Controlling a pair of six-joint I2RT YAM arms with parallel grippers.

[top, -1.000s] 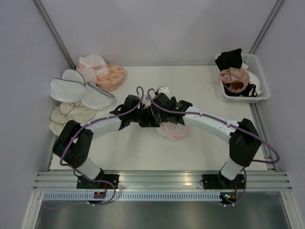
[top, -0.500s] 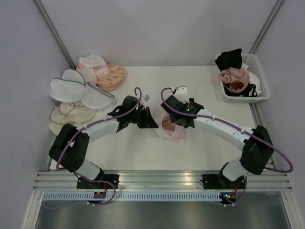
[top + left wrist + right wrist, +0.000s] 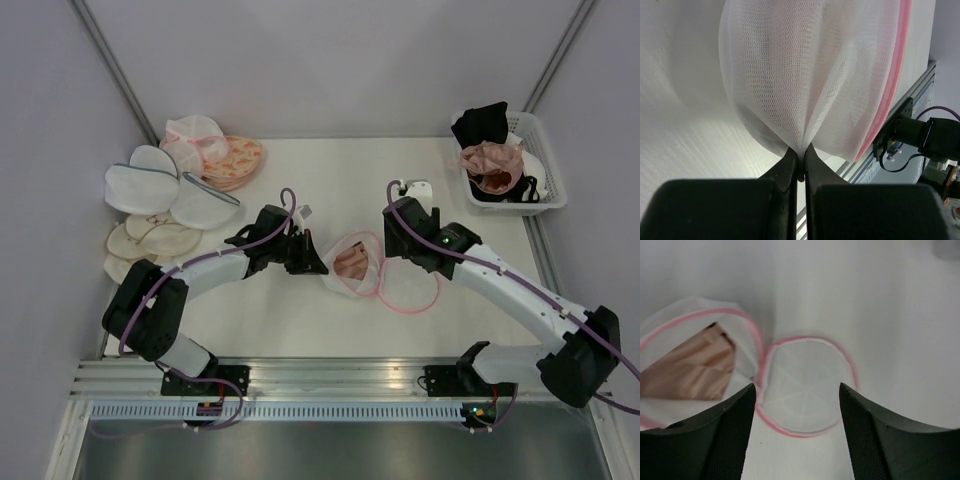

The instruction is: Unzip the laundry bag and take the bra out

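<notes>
The laundry bag (image 3: 340, 285), white mesh with a pink zipper rim, lies unzipped at the table's middle. Its round lid (image 3: 410, 290) is folded out flat to the right. The peach bra (image 3: 352, 260) shows inside the opening, and in the right wrist view the bra (image 3: 690, 372) sits at the left inside the pink rim. My left gripper (image 3: 318, 265) is shut on a pinch of the bag's mesh (image 3: 810, 75) at its left side, fingertips together (image 3: 801, 150). My right gripper (image 3: 405, 240) hovers open above the lid (image 3: 810, 370), holding nothing (image 3: 796, 387).
A white basket (image 3: 545, 195) at the back right holds a black garment (image 3: 480, 122) and a dusty-pink bra (image 3: 492, 160). Several white mesh bags (image 3: 150, 190) and an orange-patterned pouch (image 3: 235, 160) are piled at the back left. A metal rail (image 3: 340, 380) runs along the near edge.
My right gripper has swung right, away from the bag, and the lid has come open and folded out flat on the table. The left gripper kept its pinch on the mesh.
</notes>
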